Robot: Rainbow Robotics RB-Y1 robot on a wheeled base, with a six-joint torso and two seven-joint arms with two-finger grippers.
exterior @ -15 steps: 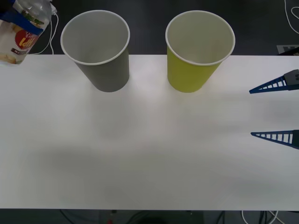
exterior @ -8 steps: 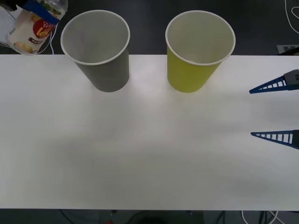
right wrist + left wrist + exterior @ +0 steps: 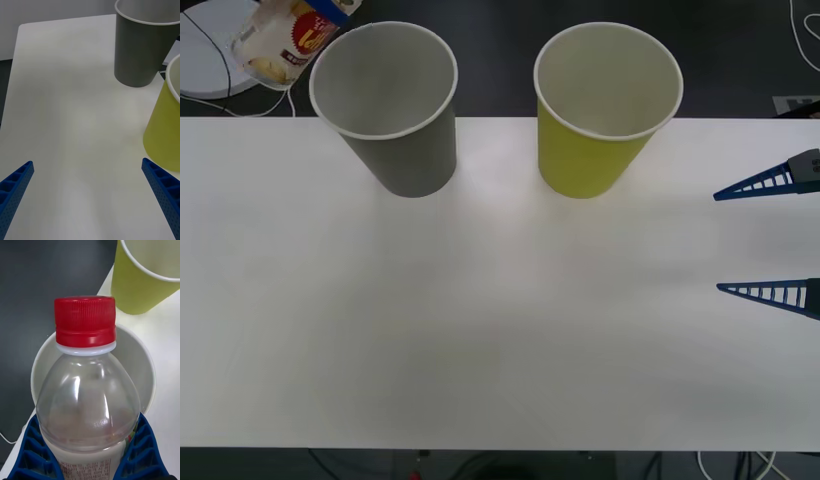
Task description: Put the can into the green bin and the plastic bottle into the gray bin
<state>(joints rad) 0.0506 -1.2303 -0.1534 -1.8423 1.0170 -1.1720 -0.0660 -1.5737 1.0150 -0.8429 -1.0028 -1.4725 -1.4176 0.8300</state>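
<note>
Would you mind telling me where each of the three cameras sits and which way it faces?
Front view: above the arms, looking down at the table; right gripper open at its right edge.
Right wrist view: on the right wrist, facing the gray bin and the green bin.
Left wrist view: on the left wrist, over the gray bin; left gripper holds the plastic bottle.
All three share both bins.

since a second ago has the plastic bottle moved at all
Yes. Held in the left gripper, the plastic bottle has travelled rightward and farther back in the front view, closing on the rim of the gray bin, which stayed put.
</note>
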